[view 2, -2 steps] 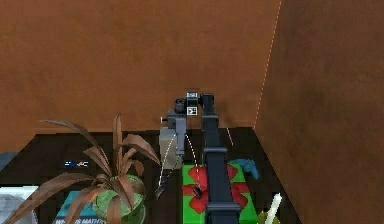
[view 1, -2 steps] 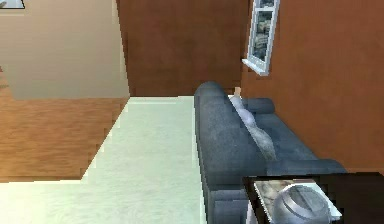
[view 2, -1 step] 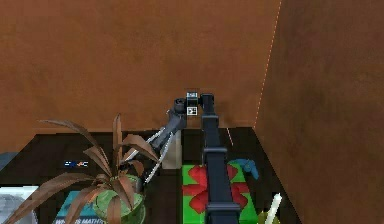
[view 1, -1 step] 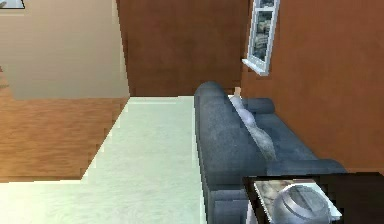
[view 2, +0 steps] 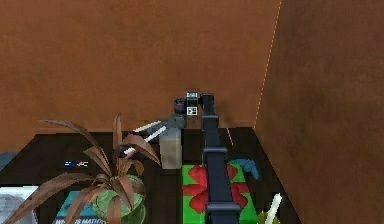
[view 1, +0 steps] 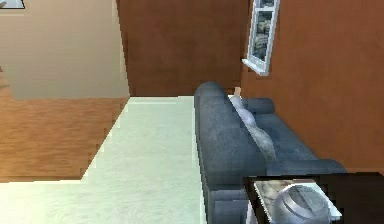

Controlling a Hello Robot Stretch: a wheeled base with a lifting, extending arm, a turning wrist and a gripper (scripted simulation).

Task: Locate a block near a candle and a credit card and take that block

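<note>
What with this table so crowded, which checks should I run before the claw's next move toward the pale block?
1. Arm in sight: ok; the arm reaches over the dark table.
2. Target seen: ok; a pale block stands upright on the table.
3. Claw lined up with the block: cannot tell.
4. Claw holding anything: cannot tell; the block stands right at it.
5. Candle nearby: cannot tell; a pale stick may be one.
6. Room around: not ok; the plant spreads leaves close beside the claw, and the red-green box lies by the block.

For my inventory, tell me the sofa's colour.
The sofa is slate blue, best seen in the forward view.
</note>
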